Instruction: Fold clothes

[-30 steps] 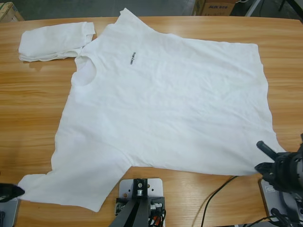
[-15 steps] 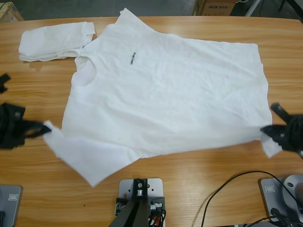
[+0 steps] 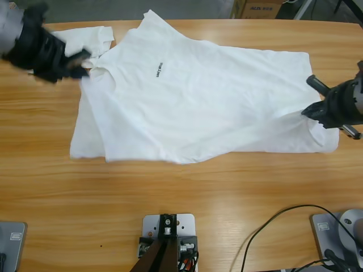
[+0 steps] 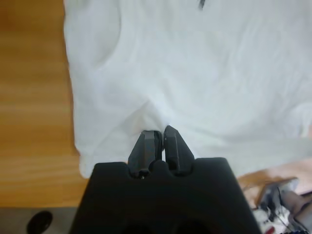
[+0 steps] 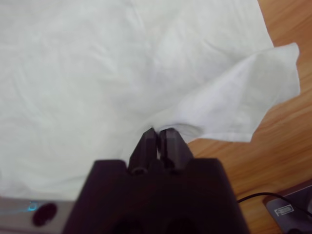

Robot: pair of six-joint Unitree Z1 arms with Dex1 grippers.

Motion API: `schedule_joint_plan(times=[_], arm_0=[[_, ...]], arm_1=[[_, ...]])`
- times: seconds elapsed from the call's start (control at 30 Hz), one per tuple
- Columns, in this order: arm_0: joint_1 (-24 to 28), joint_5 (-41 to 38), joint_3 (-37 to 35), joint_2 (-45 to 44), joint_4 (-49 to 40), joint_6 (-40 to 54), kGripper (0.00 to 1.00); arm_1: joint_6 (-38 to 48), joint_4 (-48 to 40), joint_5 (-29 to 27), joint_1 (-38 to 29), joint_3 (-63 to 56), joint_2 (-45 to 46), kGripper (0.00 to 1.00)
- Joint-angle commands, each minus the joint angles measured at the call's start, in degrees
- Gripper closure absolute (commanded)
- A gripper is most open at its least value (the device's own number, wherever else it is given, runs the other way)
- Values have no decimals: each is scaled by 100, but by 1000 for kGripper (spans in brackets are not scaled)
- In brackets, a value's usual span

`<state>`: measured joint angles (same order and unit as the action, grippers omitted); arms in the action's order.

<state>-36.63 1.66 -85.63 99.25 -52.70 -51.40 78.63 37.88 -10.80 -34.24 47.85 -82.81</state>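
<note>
lay spread across the table, t-shirt w/ small black lettering on chest, collar toward left end, hem toward right; long axis ran along the table. near edge already doubled over the body, fold line parallel to that axis. left claw pinched shut on cloth by the collar/shoulder, up at far left corner; wrist view showed jaws closed tight w/ fabric between. right claw likewise clamped on the hem corner at right end, corner flap hanging loose beside it. folded white bundle sat far left, partly hidden behind left arm, touching the shirt's sleeve. judged: both ends held, left higher than right, so next move prob. needed both claws carried together across the short axis.
</note>
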Motion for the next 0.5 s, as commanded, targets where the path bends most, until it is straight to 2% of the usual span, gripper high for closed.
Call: schedule_joint_plan(times=[0.03, 0.5], arm_0=[[273, 327, -1578, 1289, -652, 638, 1000], [279, 369, -2773, 2044, -884, 1102, 1000]], arm_1=[[-264, -114, 122, 322, -22, -461, 1000], [-393, -249, 60, 427, -180, -607, 1000]])
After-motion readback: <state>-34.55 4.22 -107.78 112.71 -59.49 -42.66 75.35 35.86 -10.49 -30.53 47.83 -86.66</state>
